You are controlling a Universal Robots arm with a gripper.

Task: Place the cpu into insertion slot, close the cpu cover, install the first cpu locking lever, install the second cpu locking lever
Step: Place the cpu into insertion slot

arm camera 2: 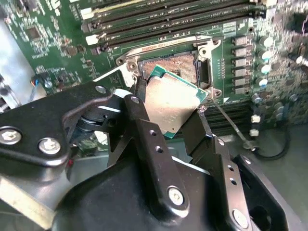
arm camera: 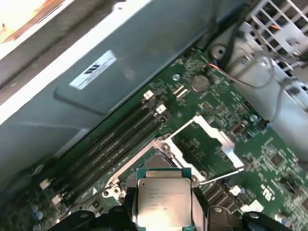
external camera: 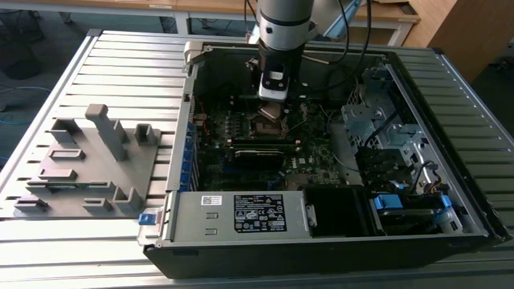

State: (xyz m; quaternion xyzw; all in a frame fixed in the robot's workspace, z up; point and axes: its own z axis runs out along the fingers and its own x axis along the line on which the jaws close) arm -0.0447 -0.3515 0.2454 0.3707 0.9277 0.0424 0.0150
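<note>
motherboard (arm camera 2: pixel 43 29) below; claw (arm camera 2: pixel 171 102) grips cpu (arm camera: pixel 163 202)

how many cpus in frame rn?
1. The cpu is gripped in the claw, over the open insertion slot. The arm hides part of the case, so another could be hidden.

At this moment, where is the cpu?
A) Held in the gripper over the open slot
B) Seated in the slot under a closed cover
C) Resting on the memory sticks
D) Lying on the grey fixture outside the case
A: in the second wrist view the cpu is clamped in the gripper just over the insertion slot, and the first wrist view shows the cover swung open.
</note>
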